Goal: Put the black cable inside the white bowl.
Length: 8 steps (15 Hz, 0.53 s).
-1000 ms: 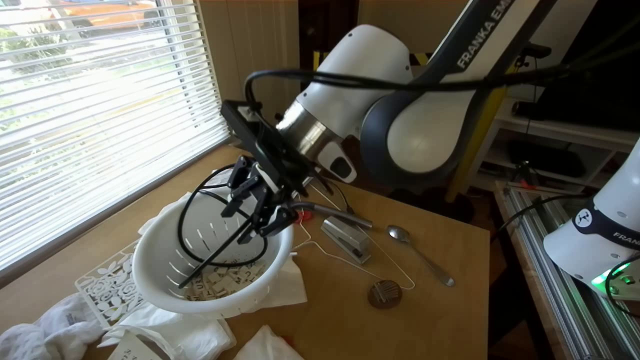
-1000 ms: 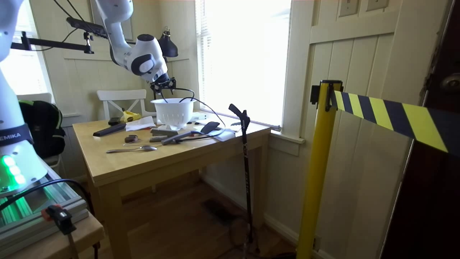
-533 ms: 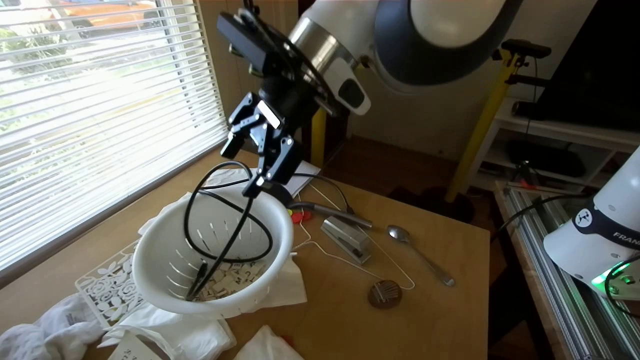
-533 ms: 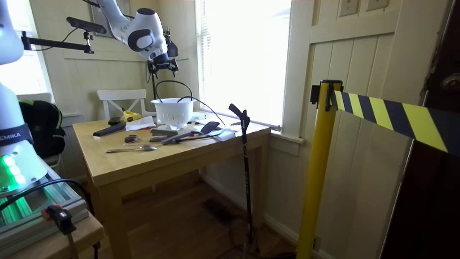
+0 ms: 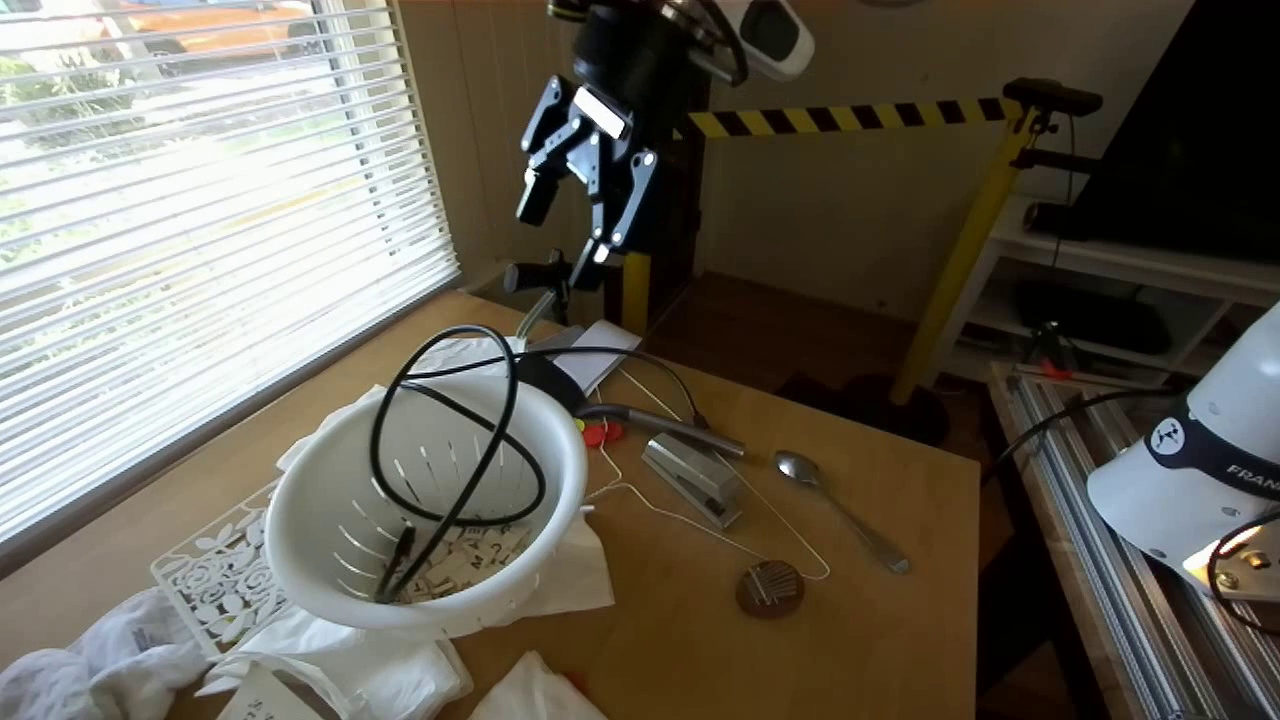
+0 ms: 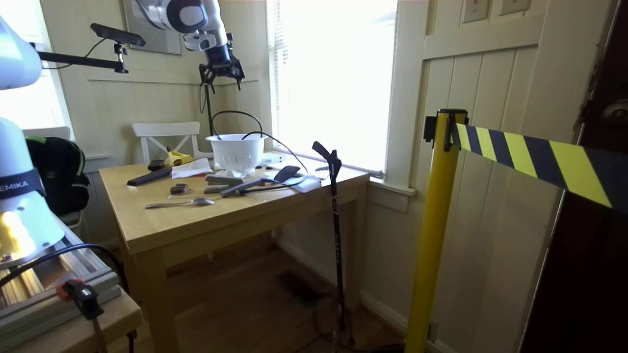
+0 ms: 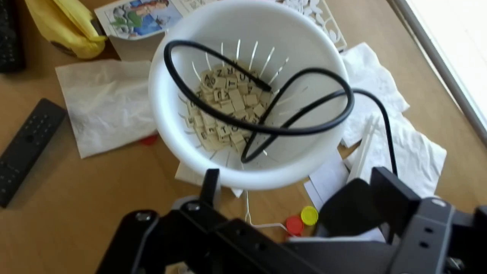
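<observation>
Our pincer (image 5: 556,243) gapes empty at upper centre; release seems done; next we should tuck the overhanging cable (image 7: 289,131) into the bowl (image 7: 262,180).

One table (image 5: 880,645) carries one white bowl (image 6: 238,151), one black cable (image 7: 289,131), one metal spoon (image 5: 848,515) near a corner, one stapler (image 5: 690,478), one spatula (image 5: 665,421), one round brown thumb piano (image 5: 770,588) and one white openwork panel (image 5: 225,580) toward the window-side edge. There is one illustrated card (image 7: 140,19), one yellow object (image 7: 66,28), one whole remote (image 7: 30,148) and one other buttoned device (image 7: 9,38), cut off in the wrist view. One yellow cap (image 7: 309,215) shows, and at least one red cap (image 7: 295,225). The letter tiles (image 7: 236,99) overlap too much to count, as do the white napkins (image 7: 102,102). Above hangs one end effector (image 6: 226,87).
</observation>
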### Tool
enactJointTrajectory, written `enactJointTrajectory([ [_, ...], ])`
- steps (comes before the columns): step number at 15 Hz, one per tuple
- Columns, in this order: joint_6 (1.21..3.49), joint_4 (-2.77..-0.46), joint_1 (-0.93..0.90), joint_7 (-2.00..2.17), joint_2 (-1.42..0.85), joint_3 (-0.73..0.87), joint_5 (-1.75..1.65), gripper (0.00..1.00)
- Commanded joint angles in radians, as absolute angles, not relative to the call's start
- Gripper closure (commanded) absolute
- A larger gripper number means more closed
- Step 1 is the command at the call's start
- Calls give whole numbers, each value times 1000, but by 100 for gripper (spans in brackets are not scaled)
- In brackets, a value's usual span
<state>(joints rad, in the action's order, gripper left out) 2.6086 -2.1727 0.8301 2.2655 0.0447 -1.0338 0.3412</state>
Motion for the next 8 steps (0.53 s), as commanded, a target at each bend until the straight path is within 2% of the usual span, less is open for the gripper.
enactJointTrajectory([
  [1, 2346, -2202, 614, 2290, 273, -755, 342, 0],
  [4, 2105, -2230, 404, 2329, 374, -515, 224, 0],
  [5, 2216, -2183, 346, 2324, 249, -478, 211, 0],
  [8, 2123, -2210, 276, 2335, 332, -398, 181, 0],
])
